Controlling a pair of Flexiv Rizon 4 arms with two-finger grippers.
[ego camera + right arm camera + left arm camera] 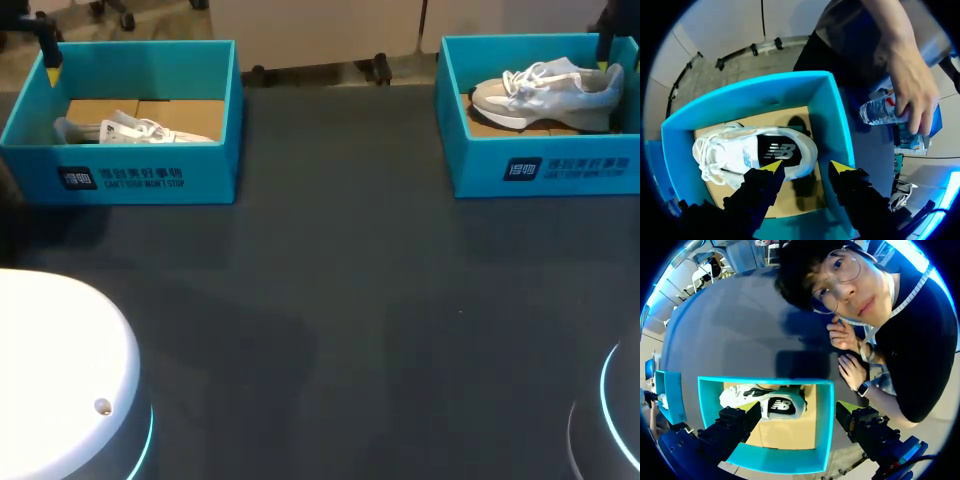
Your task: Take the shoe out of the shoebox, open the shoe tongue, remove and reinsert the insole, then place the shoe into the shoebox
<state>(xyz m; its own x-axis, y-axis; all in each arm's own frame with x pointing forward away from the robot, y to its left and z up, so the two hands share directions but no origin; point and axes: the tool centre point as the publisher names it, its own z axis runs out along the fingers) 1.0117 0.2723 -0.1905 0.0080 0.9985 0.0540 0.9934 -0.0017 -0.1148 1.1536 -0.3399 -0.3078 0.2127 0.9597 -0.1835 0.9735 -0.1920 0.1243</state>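
Two teal shoeboxes stand at the table's far corners. The left box [120, 175] holds a white shoe [140, 130] [765, 402] lying on cardboard. My left gripper [52, 70] [800, 412] hangs above that box, open wide, with nothing between its fingers. The right box [540, 165] [825, 110] holds a grey-white shoe [545, 95] [750, 150] with its dark insole showing. My right gripper [603, 62] [807, 166] hovers over the shoe's heel, its fingers apart. One fingertip [772, 166] is above the shoe's near side and the other above the box wall.
The dark tabletop [330, 300] spreads wide between and in front of the boxes. My arms' white bases [60, 380] fill the near corners. A person leans in beside the left box, with hands [852, 370] resting at the table's edge.
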